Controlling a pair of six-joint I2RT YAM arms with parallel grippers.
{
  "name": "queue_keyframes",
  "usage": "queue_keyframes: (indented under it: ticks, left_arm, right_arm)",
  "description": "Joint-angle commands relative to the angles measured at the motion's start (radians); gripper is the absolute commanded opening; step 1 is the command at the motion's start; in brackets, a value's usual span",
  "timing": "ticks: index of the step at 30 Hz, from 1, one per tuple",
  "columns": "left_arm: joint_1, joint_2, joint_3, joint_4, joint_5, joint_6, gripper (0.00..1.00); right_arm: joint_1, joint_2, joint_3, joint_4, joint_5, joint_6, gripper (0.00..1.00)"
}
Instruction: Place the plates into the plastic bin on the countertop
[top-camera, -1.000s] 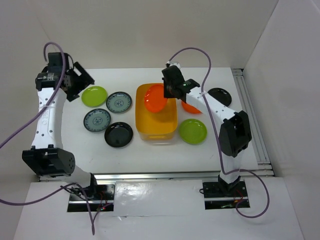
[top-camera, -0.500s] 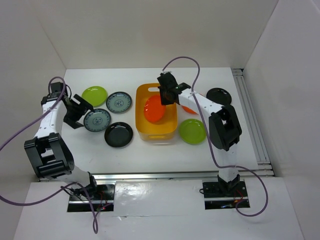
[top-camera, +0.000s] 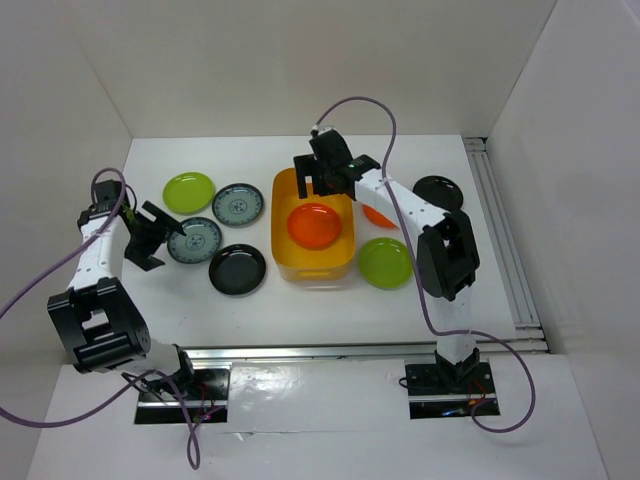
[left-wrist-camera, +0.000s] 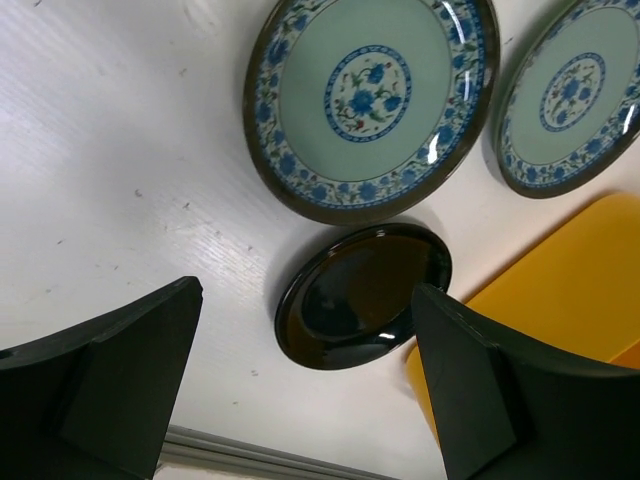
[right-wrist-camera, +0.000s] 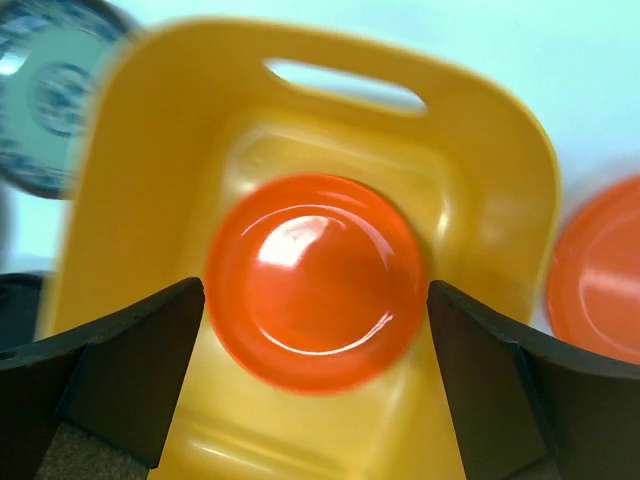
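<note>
Holding one orange plate (top-camera: 314, 225), the plastic bin (top-camera: 314, 276) stands mid-counter (top-camera: 300, 302). The plate lies flat on the bin floor, near the middle.

Right end effector (right-wrist-camera: 315, 290): fingers spread wide, nothing gripped. It hangs above the bin's far end, and the orange plate shows between its fingers in the wrist view.

Left end effector (left-wrist-camera: 305, 300): fingers spread wide, nothing gripped. It sits low over the counter, just left of the nearer patterned plate (top-camera: 195, 240).

Plates on the counter:
- Left of the bin: lime green plate (top-camera: 189, 191), second patterned plate (top-camera: 238, 204), black plate (top-camera: 238, 268). Both patterned plates carry a blue floral centre and a blue rim band.
- Right of the bin: second orange plate (top-camera: 378, 215), partly hidden by the right arm; second lime green plate (top-camera: 386, 262); second black plate (top-camera: 439, 192).
</note>
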Motion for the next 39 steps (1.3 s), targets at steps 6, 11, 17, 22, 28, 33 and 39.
queue_keyframes:
  ticks: [6, 11, 17, 22, 28, 33, 39]
  left_arm:
    - [0.049, -0.080, -0.169, 0.068, 0.038, 0.019, 0.98]
    - [0.060, -0.090, -0.288, 0.221, 0.084, -0.043, 1.00]
    - [0.060, -0.080, -0.354, 0.307, 0.029, -0.068, 1.00]
    - [0.081, -0.034, -0.391, 0.392, 0.029, -0.077, 0.91]
    - [0.090, 0.064, -0.382, 0.450, 0.041, -0.106, 0.80]
    - [0.090, 0.131, -0.373, 0.503, 0.041, -0.117, 0.71]
    - [0.090, 0.183, -0.361, 0.522, 0.041, -0.137, 0.66]
  right_arm:
    - [0.028, -0.089, 0.113, 0.029, -0.293, -0.039, 1.00]
    - [0.002, -0.172, 0.110, 0.052, -0.424, -0.035, 1.00]
    - [-0.037, -0.267, 0.002, 0.119, -0.492, 0.005, 1.00]
    - [-0.055, -0.300, -0.054, 0.130, -0.492, -0.004, 1.00]
    - [-0.064, -0.318, -0.090, 0.139, -0.502, -0.004, 1.00]
    - [-0.073, -0.338, -0.121, 0.150, -0.511, -0.004, 1.00]
    - [-0.095, -0.349, -0.157, 0.170, -0.531, 0.005, 1.00]
